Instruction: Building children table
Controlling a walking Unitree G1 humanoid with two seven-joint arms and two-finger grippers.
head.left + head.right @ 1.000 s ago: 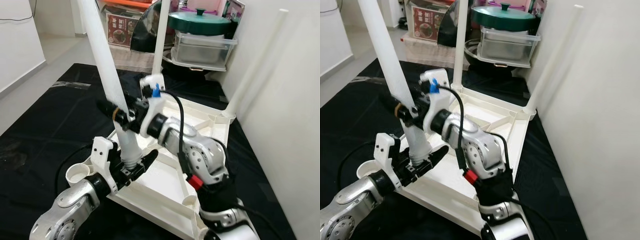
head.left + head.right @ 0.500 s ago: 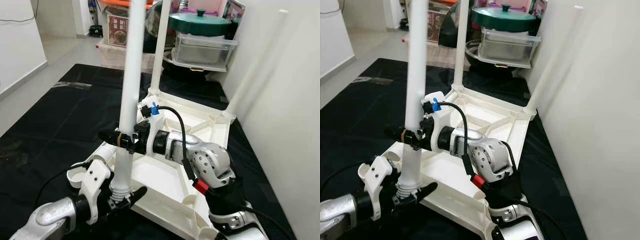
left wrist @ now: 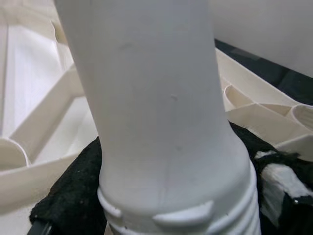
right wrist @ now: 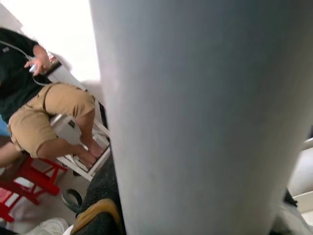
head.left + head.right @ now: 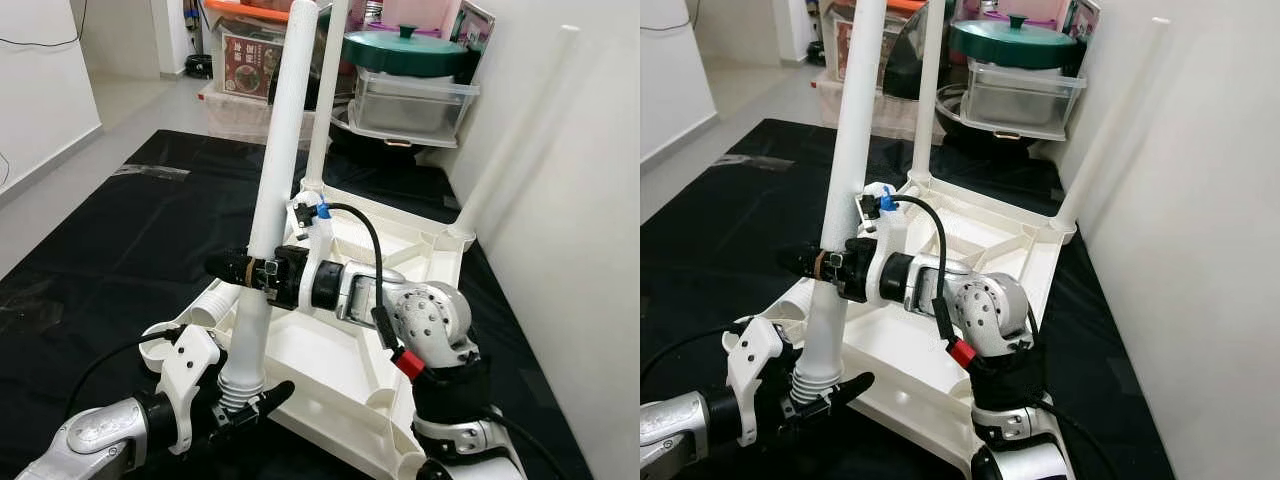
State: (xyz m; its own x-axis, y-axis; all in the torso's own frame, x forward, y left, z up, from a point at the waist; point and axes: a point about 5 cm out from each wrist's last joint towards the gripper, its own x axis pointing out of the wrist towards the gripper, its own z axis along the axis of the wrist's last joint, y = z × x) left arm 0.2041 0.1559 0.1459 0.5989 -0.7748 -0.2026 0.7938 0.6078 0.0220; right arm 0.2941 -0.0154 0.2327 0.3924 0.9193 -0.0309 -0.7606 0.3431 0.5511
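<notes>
A white children's table top (image 5: 402, 236) lies upside down on a black mat (image 5: 100, 240). Two white legs stand in its far corners, one on the left (image 5: 323, 110) and one on the right (image 5: 512, 130). A third, loose white leg (image 5: 276, 150) stands nearly upright over the near left corner, its top leaning slightly right. My right gripper (image 5: 246, 268) is shut on its middle. My left gripper (image 5: 246, 402) is shut on its ribbed, threaded lower end (image 3: 171, 215). A round socket (image 5: 158, 338) sits just left of that end.
A green-lidded pot (image 5: 405, 50) on a clear plastic box, along with cartons, stands at the back. A white wall (image 5: 590, 200) runs close along the right. In the right wrist view a seated person in tan shorts (image 4: 44, 112) is off to the side.
The loose leg swung from leaning left to nearly upright, now tipping slightly right. Its lower end, with my left gripper, moved down towards the near left corner. Both grippers kept their hold.
</notes>
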